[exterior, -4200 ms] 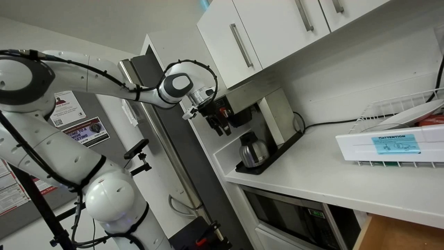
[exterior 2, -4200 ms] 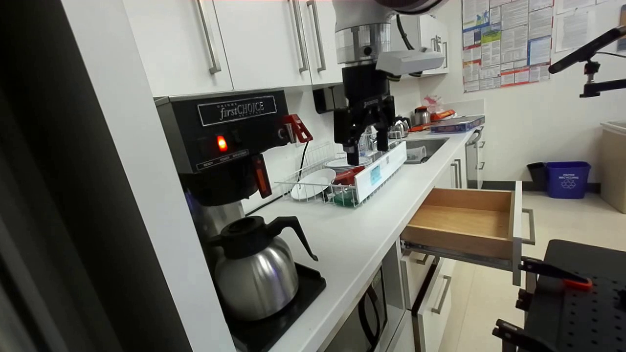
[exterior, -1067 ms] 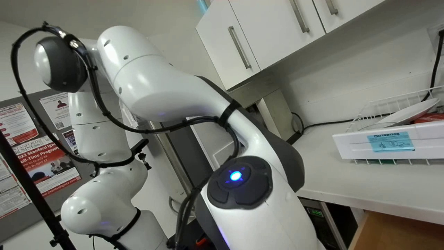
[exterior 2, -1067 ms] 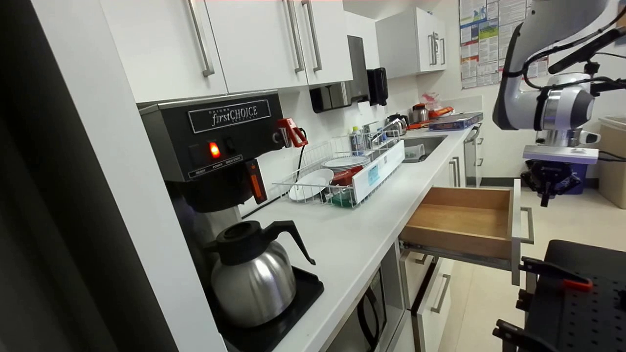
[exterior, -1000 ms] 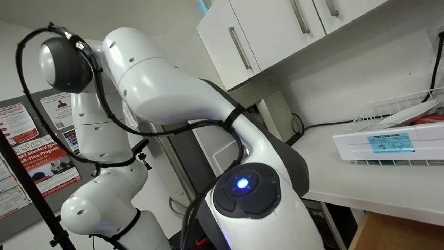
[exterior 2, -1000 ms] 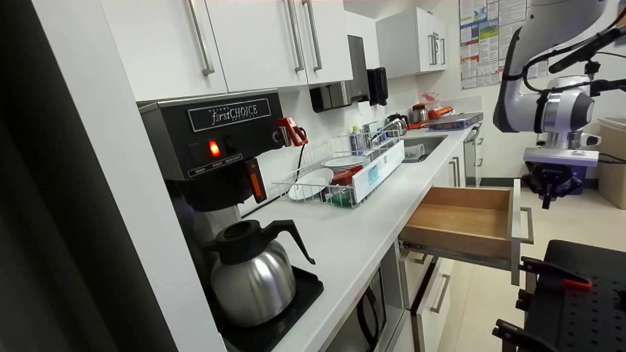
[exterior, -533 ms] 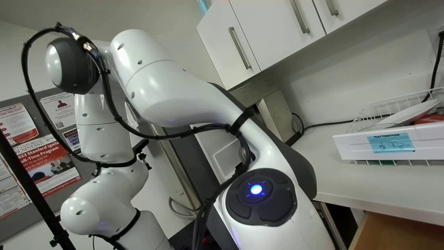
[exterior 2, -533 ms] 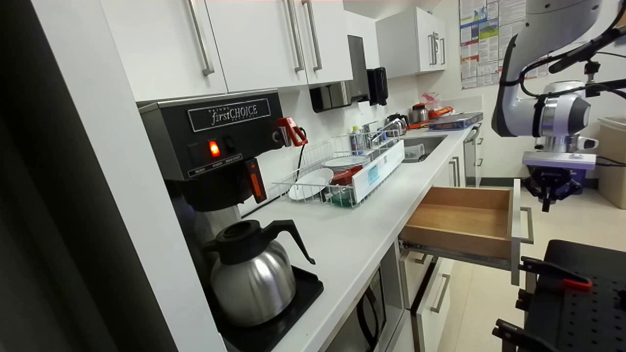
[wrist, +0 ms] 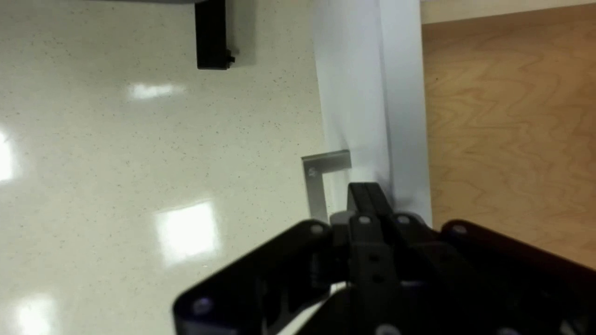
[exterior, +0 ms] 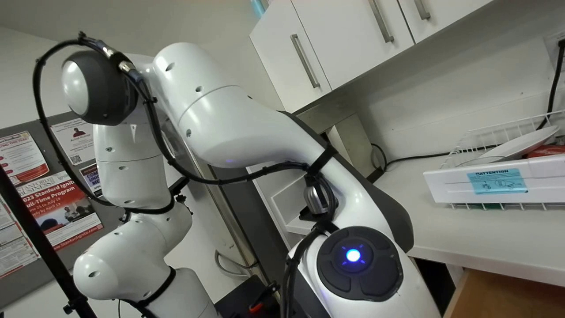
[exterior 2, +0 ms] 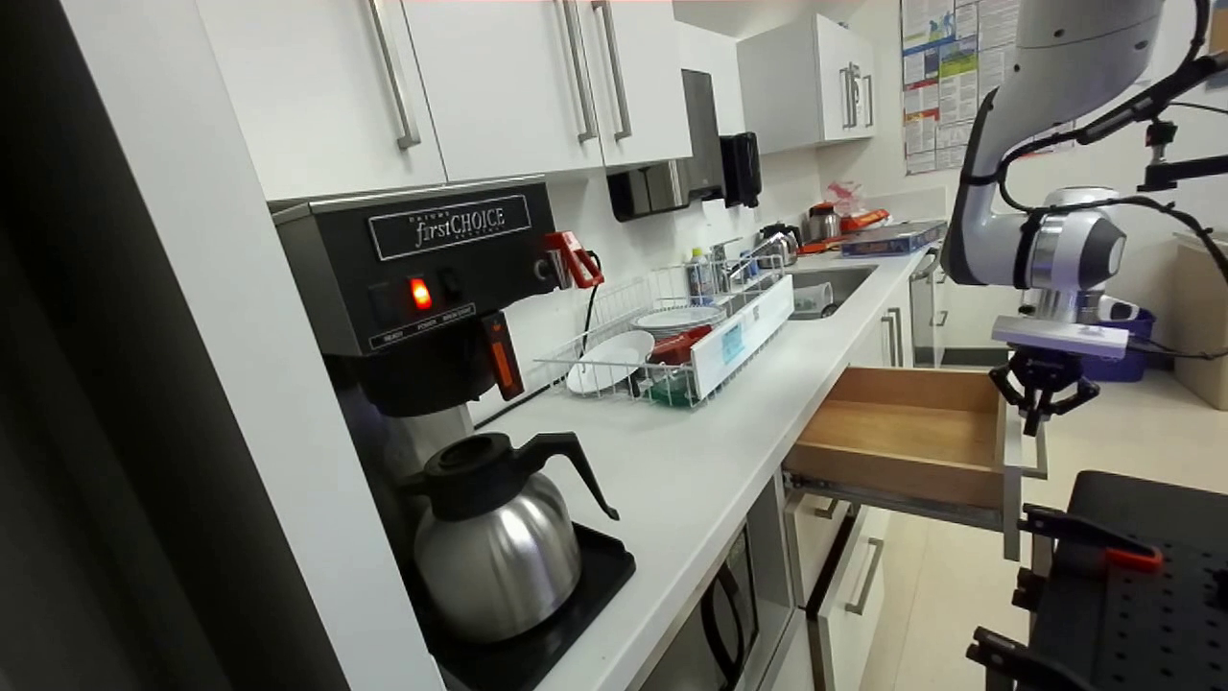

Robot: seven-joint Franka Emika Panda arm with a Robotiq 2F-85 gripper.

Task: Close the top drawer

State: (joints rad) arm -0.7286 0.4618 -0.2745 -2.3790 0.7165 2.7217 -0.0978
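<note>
The top drawer (exterior 2: pixel 892 432) stands pulled well out from under the counter, its wooden inside bare. A corner of the drawer (exterior: pixel 507 296) also shows low in an exterior view. From above, in the wrist view, I see its grey-white front panel (wrist: pixel 405 116) and metal handle (wrist: pixel 315 186). My gripper (exterior 2: pixel 1031 424) points down at the drawer's front end, overlapping the panel and handle in that exterior view. In the wrist view the gripper (wrist: pixel 365 188) has its fingers together with nothing between them, over the strip between handle and panel. Contact with the panel cannot be told.
The white counter (exterior 2: pixel 710 422) runs above the drawer, carrying a dish rack (exterior 2: pixel 743 336) and a steel coffee pot (exterior 2: pixel 499 547). A lower drawer (exterior 2: pixel 859 595) stands partly out. A black perforated platform (exterior 2: pixel 1132 595) with clamps lies near the drawer front.
Some seconds ago the gripper hung open over the counter; now it is shut beyond it. Over the last second it has come lower and closer to the drawer front. The drawer has not moved.
</note>
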